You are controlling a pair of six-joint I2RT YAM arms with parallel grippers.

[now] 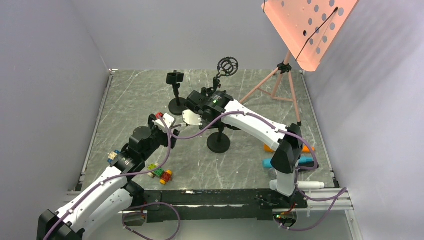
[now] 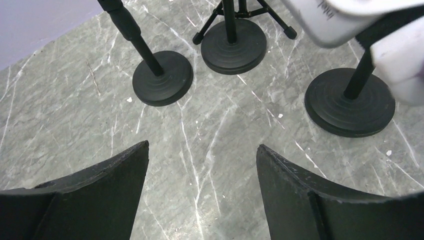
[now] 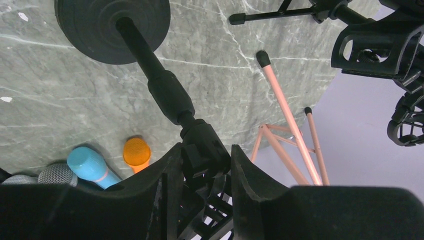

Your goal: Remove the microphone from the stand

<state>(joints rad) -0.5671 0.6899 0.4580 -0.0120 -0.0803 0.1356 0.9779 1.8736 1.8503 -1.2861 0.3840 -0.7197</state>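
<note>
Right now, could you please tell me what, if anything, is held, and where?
Right gripper clamps the black round-based microphone stand at the clip atop its pole; left gripper, open, holds nothing.

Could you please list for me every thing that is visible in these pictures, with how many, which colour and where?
table: one, grey marble, under everything
front stand: one, black, round base, middle of the table
left stand: one, black, clip on top, behind the front stand
rear stand: one, black, ring mount on top, far middle
music stand: one, pink, far right corner
microphones: four lying at the near right: blue, orange, two with grey mesh heads
toy blocks: a few, mixed colours, near left
arms: two, white and black, near edge
left end effector: open, above bare table
right end effector: shut on the top of the front stand
</note>
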